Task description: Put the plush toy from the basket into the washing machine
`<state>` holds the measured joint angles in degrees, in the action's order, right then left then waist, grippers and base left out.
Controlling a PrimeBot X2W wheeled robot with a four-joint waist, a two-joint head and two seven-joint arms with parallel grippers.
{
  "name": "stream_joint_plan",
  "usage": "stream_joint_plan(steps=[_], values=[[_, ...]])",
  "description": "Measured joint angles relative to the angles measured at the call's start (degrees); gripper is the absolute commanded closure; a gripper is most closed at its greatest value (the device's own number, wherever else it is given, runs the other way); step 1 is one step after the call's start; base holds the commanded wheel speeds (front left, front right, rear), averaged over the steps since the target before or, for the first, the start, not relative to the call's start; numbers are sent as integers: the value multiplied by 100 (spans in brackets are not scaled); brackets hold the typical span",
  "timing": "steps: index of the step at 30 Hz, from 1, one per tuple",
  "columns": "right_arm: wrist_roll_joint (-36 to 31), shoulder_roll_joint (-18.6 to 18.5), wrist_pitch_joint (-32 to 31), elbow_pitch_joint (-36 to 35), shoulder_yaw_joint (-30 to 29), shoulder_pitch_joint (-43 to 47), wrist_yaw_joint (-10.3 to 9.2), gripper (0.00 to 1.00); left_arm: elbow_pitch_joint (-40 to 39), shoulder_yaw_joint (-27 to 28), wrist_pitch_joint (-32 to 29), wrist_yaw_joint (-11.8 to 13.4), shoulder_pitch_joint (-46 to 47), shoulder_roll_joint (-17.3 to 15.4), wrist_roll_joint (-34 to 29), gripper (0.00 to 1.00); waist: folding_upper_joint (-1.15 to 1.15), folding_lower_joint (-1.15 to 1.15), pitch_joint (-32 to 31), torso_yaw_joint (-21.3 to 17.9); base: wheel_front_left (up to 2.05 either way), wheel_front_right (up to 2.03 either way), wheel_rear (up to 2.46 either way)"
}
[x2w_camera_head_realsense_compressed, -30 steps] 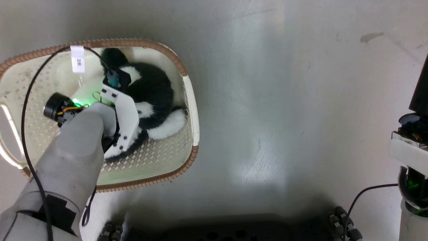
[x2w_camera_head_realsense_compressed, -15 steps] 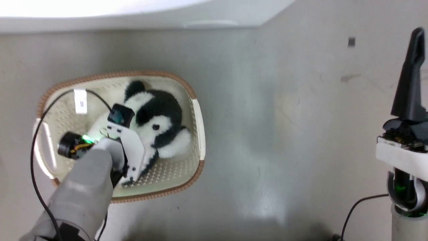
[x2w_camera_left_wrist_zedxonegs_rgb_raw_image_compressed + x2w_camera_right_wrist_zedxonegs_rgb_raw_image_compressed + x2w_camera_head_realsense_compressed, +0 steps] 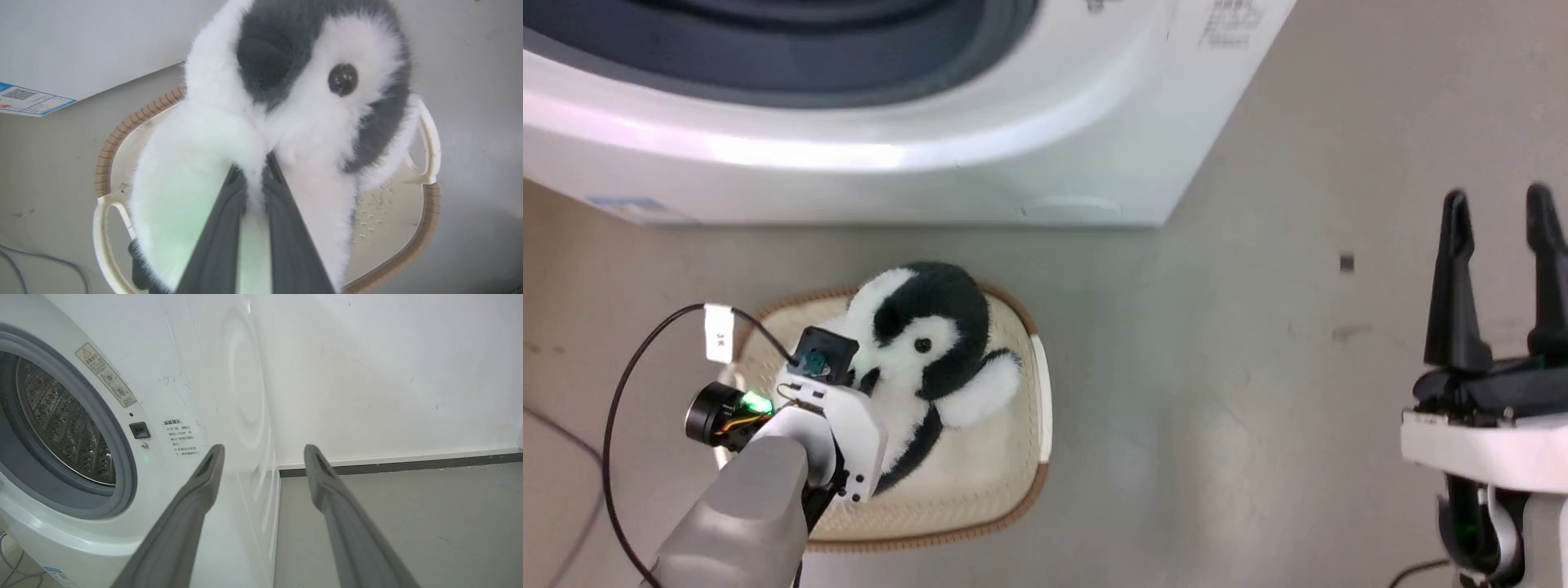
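Left gripper (image 3: pixel 252 165) is clamped on the penguin plush toy (image 3: pixel 931 343). In the left wrist view both dark fingers (image 3: pixel 220 237) converge into the white fur just under the face, with a thin fold of fur pinched between the tips. The plush sits upright over the basket (image 3: pixel 1029 457), head at the far side and overlapping the braided far rim in the head view, one eye up, white flipper out to the right. Its lower end is hidden behind the wrist mount, so I can't tell whether it touches the basket bottom. The basket is on the grey floor (image 3: pixel 1258 408), just near of the washing machine (image 3: pixel 1013 122), apart from its front panel. The machine spans the far left of the scene. The right wrist view shows the porthole uncovered, grey gasket (image 3: pixel 118 465) around the perforated steel drum (image 3: pixel 61 428), a warning sticker (image 3: pixel 106 375) and a text label (image 3: pixel 182 437) on the front to the right of the opening. A blue label (image 3: pixel 24 100) sits low on the front panel. Right gripper (image 3: pixel 1497 196) is at the far right, well apart from basket and plush, fingers spread and holding nothing, pointed toward the machine's right front corner and the white wall (image 3: pixel 388 375). A black cable with a white tag (image 3: pixel 719 333) loops off the left wrist, with a green LED (image 3: pixel 756 402) lit there.
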<state>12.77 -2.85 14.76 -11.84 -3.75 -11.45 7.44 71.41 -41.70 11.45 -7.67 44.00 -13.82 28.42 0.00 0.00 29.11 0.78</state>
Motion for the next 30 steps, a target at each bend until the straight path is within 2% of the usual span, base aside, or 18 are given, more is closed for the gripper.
stream_joint_plan(steps=[4, 10, 17, 24, 30], values=[[38, 0, 0, 41, -18, 226, 0, 0, -122, 33, 200, 55, -96, -30, 46, 100, 0, 0, -478, 73, 0, 0, 0], [81, 0, 0, 107, -22, 517, 1, 0, -612, 118, 281, 311, -235, -165, 40, 100, 0, 0, -1104, 171, 0, 0, 0], [152, 0, 0, 140, -2, 772, 0, 0, -1822, 378, 315, 761, -511, -436, -114, 100, 0, -1, -1609, 239, 0, 0, 0], [192, 0, 0, 131, 45, 804, 1, 0, -2794, 769, 319, 1129, -575, -648, -159, 100, 0, -1, -1643, 196, 0, 0, 0], [193, 1, 0, 64, 91, 697, 1, 0, -3153, 1237, 322, 1343, -388, -751, -92, 100, 0, 0, -1346, 60, 0, 0, 0]])
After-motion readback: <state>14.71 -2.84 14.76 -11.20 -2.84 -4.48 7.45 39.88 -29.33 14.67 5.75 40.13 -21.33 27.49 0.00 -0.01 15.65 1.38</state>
